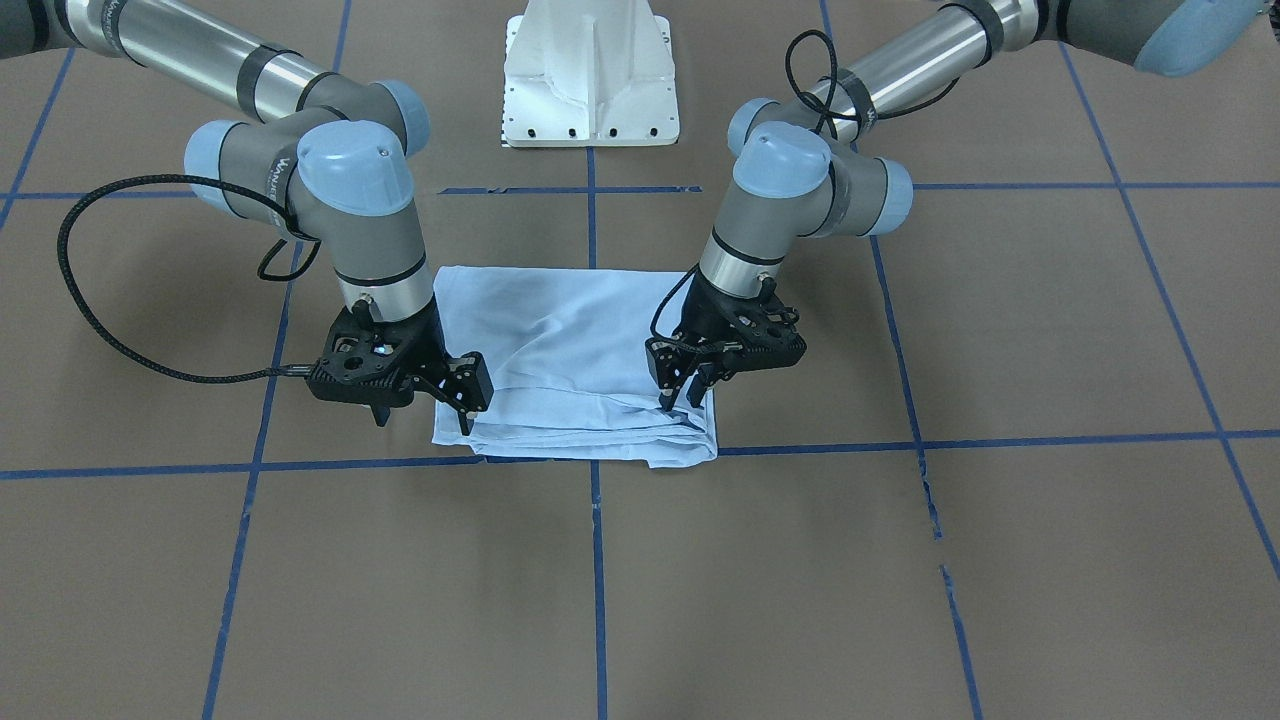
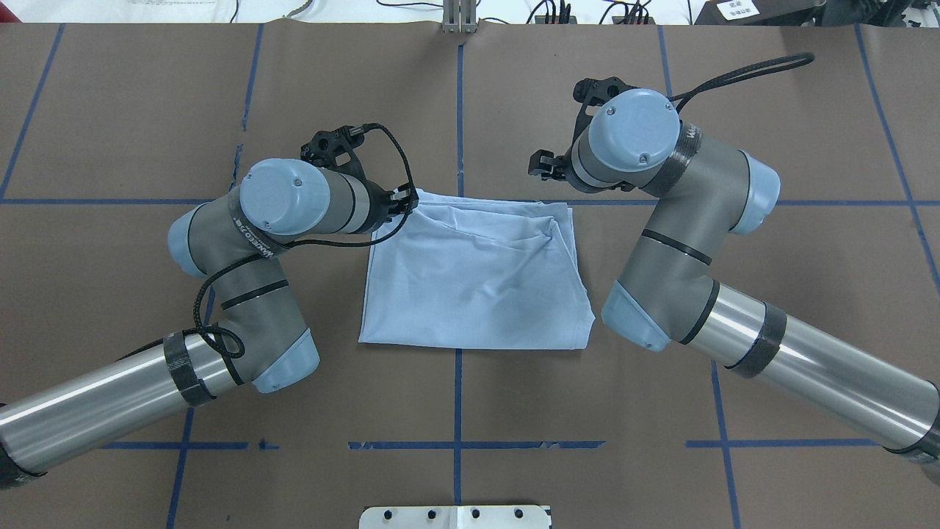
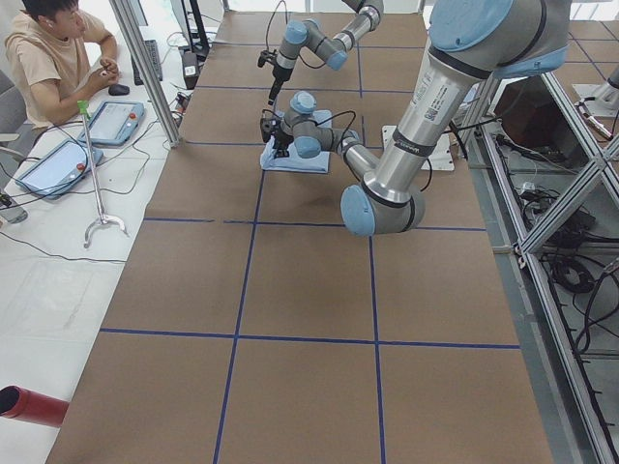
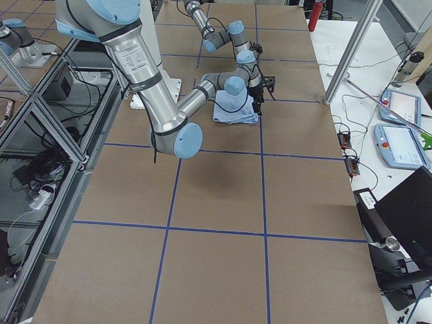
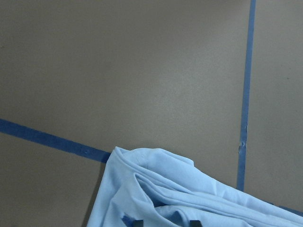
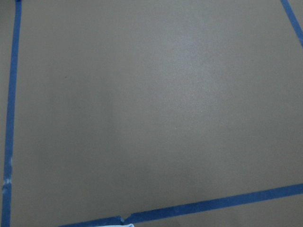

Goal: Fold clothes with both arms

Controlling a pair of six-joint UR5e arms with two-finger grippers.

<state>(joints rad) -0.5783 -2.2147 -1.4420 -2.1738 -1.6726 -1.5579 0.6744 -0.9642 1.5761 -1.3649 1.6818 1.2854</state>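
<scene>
The light blue T-shirt (image 1: pixel 570 350) lies folded into a rough rectangle on the brown table, also seen in the overhead view (image 2: pixel 477 279); its print and neck label are hidden. My left gripper (image 1: pixel 682 400) stands over the shirt's far corner on my left, fingers apart and tips at the fabric; the left wrist view shows that bunched corner (image 5: pixel 156 189). My right gripper (image 1: pixel 423 415) is open at the shirt's other far corner, one finger at the cloth's edge, the other over bare table. It holds nothing.
The table (image 2: pixel 470 397) is brown with blue tape grid lines. The white pedestal base (image 1: pixel 590 80) stands at the robot's side. A seated person (image 3: pixel 58 58) with tablets and cables is beyond the table's far edge.
</scene>
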